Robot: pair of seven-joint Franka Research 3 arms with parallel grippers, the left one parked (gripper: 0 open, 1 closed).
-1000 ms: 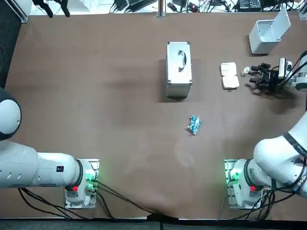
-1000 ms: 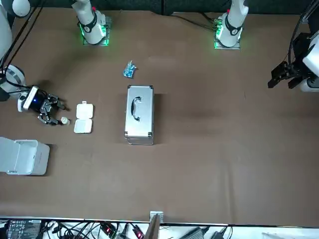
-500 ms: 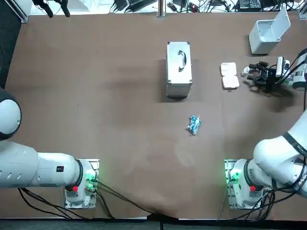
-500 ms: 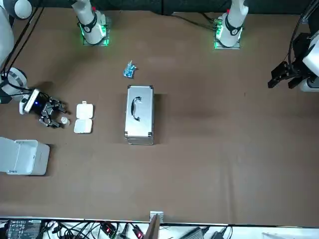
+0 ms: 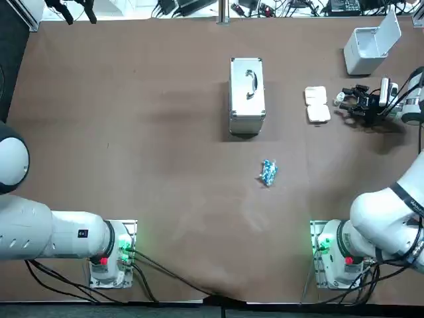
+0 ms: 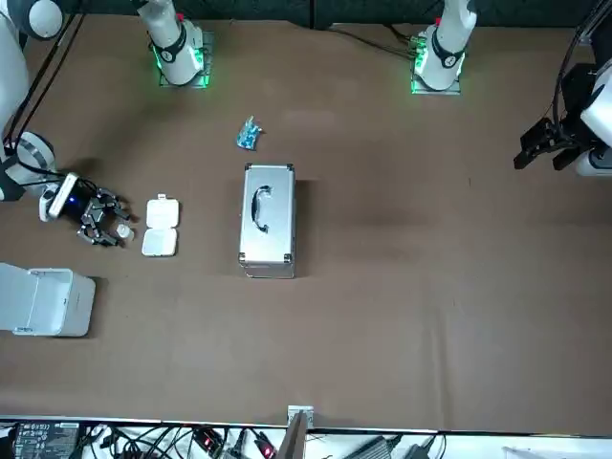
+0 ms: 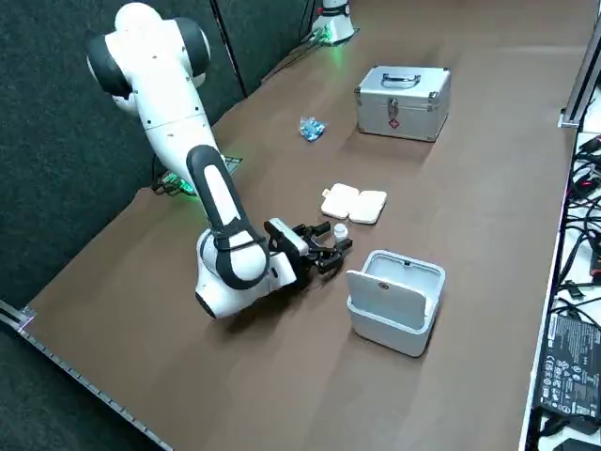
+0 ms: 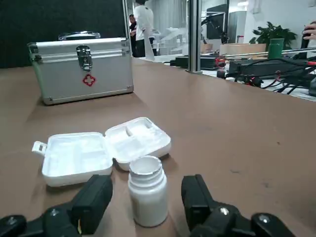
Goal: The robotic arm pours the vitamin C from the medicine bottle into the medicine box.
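- My tool (image 8: pixel 146 200) is open and low over the tabletop (image 8: pixel 237 138). It has one finger on each side of the medicine bottle (image 8: pixel 146 190). Neither finger touches the bottle yet.
- The bottle stands upright with no cap on. It is just beside the medicine box (image 8: pixel 101 150), which lies open and flat with its little cups facing up.
- I think my job now is to grab the bottle.
- To do it well, I should get my fingers around the middle of the bottle, not its top rim.
- I should close slowly and evenly from both sides. A bump could knock the bottle over and spill what is inside. I cannot see inside it.
- It looks like light, smooth plastic, so I should squeeze firmly but not too hard.
- Then I should lift it straight up before tipping it over the box.
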